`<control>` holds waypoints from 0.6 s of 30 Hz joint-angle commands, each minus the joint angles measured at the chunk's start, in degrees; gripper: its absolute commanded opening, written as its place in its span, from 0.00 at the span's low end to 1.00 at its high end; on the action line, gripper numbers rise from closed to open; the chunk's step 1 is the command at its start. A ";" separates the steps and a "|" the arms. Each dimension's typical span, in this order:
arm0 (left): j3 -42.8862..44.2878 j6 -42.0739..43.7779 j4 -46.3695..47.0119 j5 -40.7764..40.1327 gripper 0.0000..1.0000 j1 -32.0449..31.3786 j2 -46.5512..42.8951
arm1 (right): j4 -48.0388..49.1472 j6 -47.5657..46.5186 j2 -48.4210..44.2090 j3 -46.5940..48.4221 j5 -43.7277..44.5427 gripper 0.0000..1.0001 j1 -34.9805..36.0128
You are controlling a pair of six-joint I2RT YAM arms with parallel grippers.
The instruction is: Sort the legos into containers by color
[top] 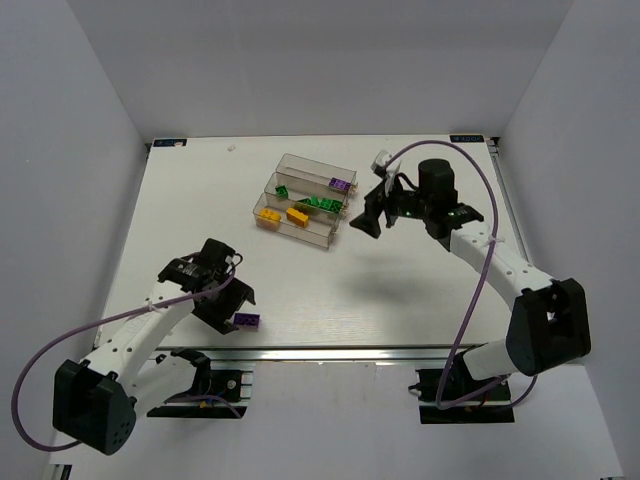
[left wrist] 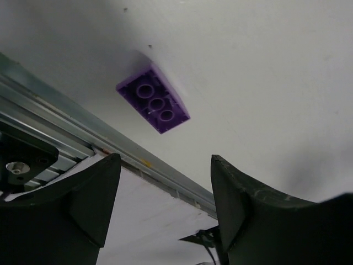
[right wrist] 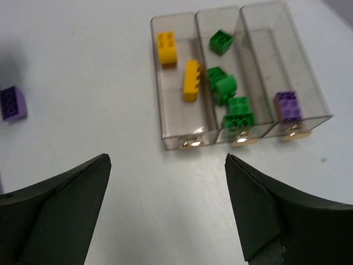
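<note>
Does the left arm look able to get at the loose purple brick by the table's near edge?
Probably yes: the left gripper stands open just short of the purple brick, with only bare table between them.

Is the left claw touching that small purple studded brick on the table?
Apart. The left wrist view shows the small purple plastic brick lying beyond the open left gripper, a clear gap between them.

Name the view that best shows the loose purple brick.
Left wrist: the purple brick lies close and sharp, unblocked. Top external shows it tiny beside the left claw; right wrist catches it blurred at its left edge.
</note>
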 commanded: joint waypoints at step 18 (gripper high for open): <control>-3.45 -11.33 9.28 -1.31 0.81 0.38 12.13 | -1.57 0.55 -9.88 -9.57 -5.74 0.89 -2.66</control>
